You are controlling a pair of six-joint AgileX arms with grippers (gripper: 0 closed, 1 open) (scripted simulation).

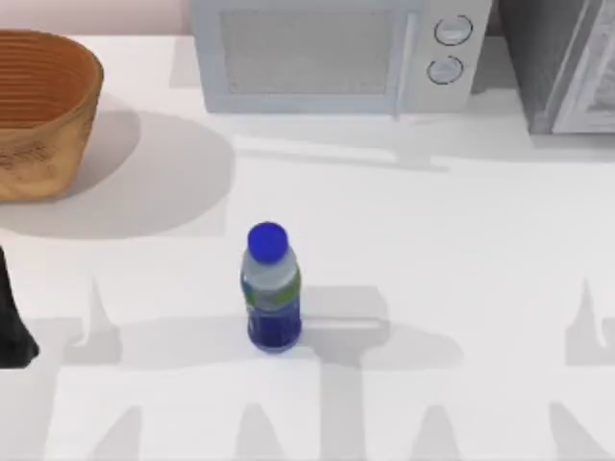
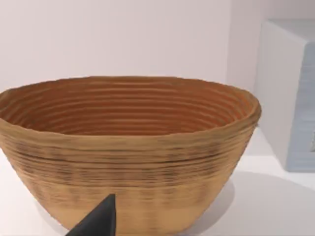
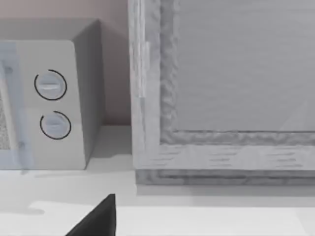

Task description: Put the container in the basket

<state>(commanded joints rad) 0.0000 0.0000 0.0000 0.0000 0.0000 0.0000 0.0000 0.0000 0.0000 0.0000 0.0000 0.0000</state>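
Task not yet begun: the container stands untouched on the bench.

The container stands upright near mid-bench, well apart from the basket at the far left, which looks empty in the left wrist view. Grasp, carry and drop all remain. Whether either gripper is wide or narrow I cannot tell.

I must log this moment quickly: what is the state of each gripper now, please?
Left gripper: cannot be told; it is near the basket.
Right gripper: cannot be told; it faces the grey cabinet.
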